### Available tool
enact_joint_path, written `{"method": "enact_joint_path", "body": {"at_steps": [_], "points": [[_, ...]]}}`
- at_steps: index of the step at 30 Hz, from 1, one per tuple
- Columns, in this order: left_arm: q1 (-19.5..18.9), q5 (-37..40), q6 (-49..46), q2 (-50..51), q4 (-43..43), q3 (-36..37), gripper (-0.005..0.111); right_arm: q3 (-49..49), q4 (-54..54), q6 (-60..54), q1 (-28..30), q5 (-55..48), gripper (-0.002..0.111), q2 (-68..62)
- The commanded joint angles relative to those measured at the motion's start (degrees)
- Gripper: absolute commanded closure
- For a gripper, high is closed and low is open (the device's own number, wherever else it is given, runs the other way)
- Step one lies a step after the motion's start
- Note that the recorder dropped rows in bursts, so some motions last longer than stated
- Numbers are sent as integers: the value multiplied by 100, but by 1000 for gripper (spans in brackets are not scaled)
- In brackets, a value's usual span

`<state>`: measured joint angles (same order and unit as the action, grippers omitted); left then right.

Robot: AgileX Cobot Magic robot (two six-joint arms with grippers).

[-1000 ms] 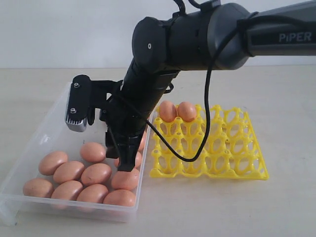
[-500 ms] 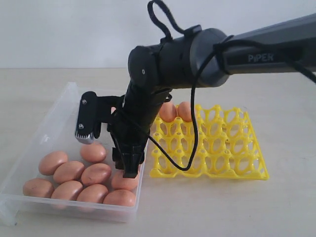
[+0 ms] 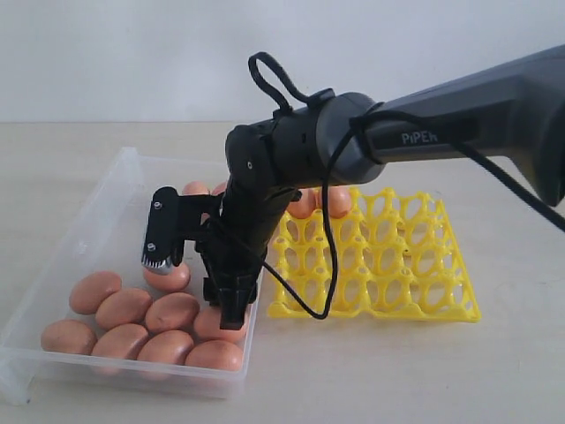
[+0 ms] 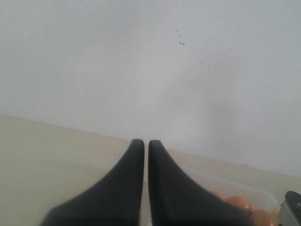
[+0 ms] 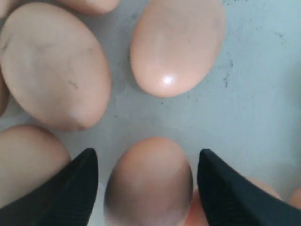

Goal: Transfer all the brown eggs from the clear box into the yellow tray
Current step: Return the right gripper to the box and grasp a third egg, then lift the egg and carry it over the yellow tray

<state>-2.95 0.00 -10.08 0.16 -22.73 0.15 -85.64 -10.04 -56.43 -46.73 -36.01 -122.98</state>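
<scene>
The right gripper (image 3: 225,307) pointed down into the clear box (image 3: 84,225) with its jaws wide apart, straddling one brown egg (image 5: 149,181) without touching it. That egg lay by the box's right wall, among the other brown eggs (image 3: 132,318) crowded toward the near wall. Two more brown eggs (image 3: 320,203) sat in the far left corner cups of the yellow tray (image 3: 397,265), which lay on the table (image 3: 503,371) just beside the box's right wall. The left gripper (image 4: 143,146) was held above the table with its jaws closed on nothing, only a thin slit between them.
</scene>
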Motion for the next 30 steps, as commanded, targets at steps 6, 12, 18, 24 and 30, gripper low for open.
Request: {"method": "enact_joint_path", "body": {"at_steps": [6,12,18,24,30], "points": [[24,0,-33,-16,-28,-15,103,-31,29,439,25,-75,108,-54],[24,0,-33,-16,-28,-15,103,-31,29,1238,25,299,109,95],[24,0,-33,-16,-28,-15,103,-20,29,1840,48,946,109,470],[24,0,-33,-16,-28,-15,103,233,12,2142,48,1658,109,702],[24,0,-33,-16,-28,-15,103,1303,-16,2508,48,3709,109,1077]]}}
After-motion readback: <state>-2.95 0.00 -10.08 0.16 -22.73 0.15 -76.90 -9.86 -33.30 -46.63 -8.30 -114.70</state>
